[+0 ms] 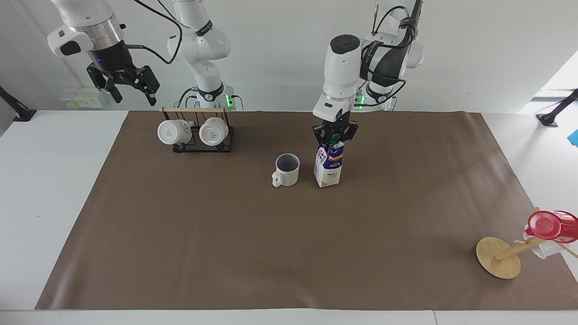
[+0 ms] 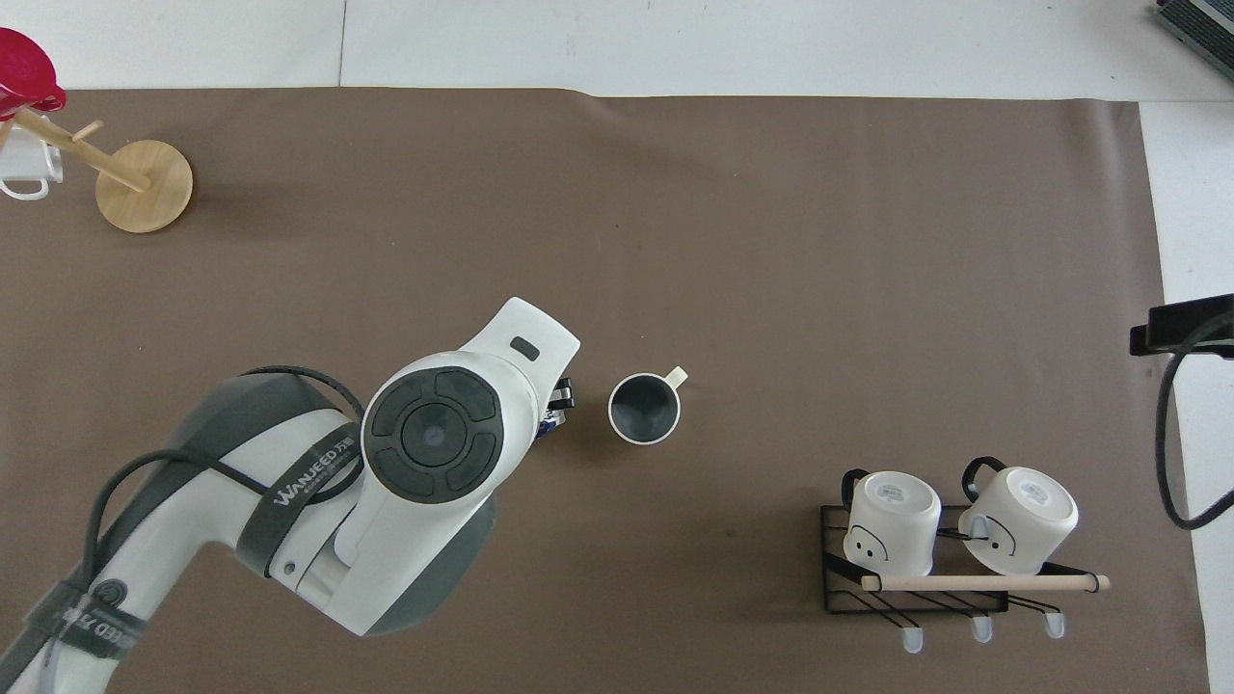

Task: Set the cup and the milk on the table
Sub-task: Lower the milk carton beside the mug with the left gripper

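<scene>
The cup [image 1: 286, 170] stands upright on the brown paper of the table [image 1: 271, 253], handle pointing away from the robots. It also shows in the overhead view [image 2: 644, 409]. My left gripper [image 1: 335, 136] is shut on the top of the milk [image 1: 328, 164], which hangs upright close beside the cup toward the left arm's end, its base at or just above the paper. In the overhead view the left arm [image 2: 434, 453] hides nearly all of the milk [image 2: 552, 424]. My right gripper [image 1: 122, 85] is open and empty, raised high above the table beside the mug rack.
A black wire rack [image 1: 203, 135] with two black-handled white mugs stands near the right arm's base, also in the overhead view [image 2: 925, 569]. A wooden mug tree [image 1: 499, 257] with a red cup [image 1: 551, 225] stands at the corner farthest from the robots at the left arm's end.
</scene>
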